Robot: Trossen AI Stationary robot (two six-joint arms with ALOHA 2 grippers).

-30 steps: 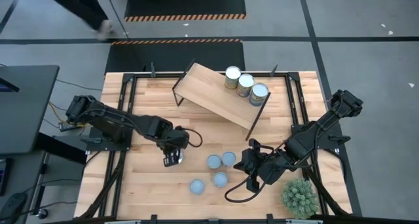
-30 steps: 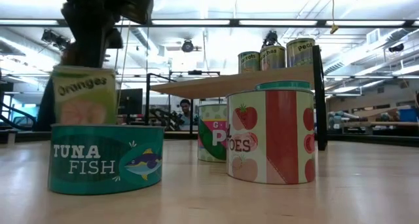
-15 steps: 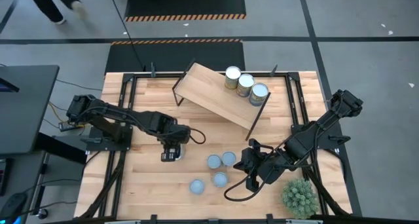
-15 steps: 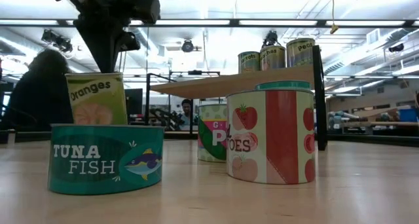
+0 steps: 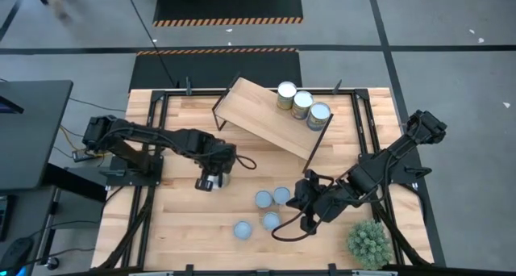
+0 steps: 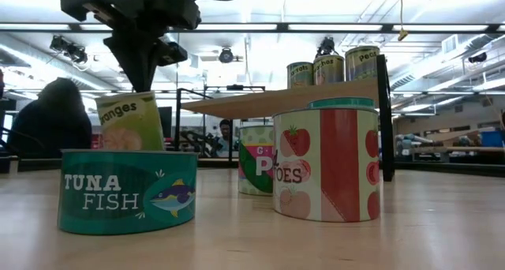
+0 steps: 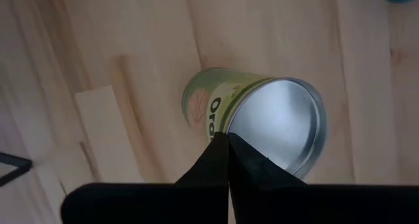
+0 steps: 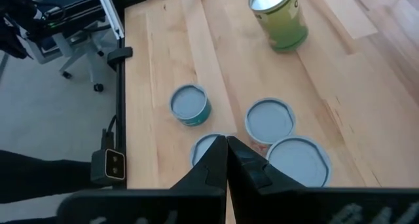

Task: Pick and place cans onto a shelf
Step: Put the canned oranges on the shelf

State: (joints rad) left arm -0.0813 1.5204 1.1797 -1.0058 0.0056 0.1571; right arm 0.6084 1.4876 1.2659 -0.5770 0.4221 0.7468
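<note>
A green can labelled oranges (image 7: 216, 106), with a silvery top, is on the planks left of the middle, tilted in the low view (image 6: 130, 121). My left gripper (image 7: 227, 137) is shut and points down at it. The wooden shelf (image 5: 270, 115) stands askew at the far side with three cans (image 5: 302, 104) along its right end. Several blue-topped tins (image 8: 270, 119) stand grouped near the front. My right gripper (image 8: 227, 140) hangs shut above that group (image 5: 272, 207), touching nothing. My left gripper meets the oranges can with its shut fingertips at the top rim (image 7: 230, 127), coming from above and pointing down. The can leans under the fingertips (image 6: 146, 87). Its base is hidden behind the tuna tin; whether it is pushed or merely touched, I cannot tell.
A flat tuna tin (image 6: 126, 191) and a tomatoes can (image 6: 327, 163) stand closest to the front edge. A spiky green plant (image 5: 369, 242) sits in the near right corner. A black cable loop (image 5: 286, 227) hangs below the right arm. Bare planks lie between the tins and the shelf.
My left gripper has gone toward the table's far edge and a little right, rolling about its own line, still shut. The oranges can has slid along with it and now leans instead of standing straight. My right gripper has stayed put.
</note>
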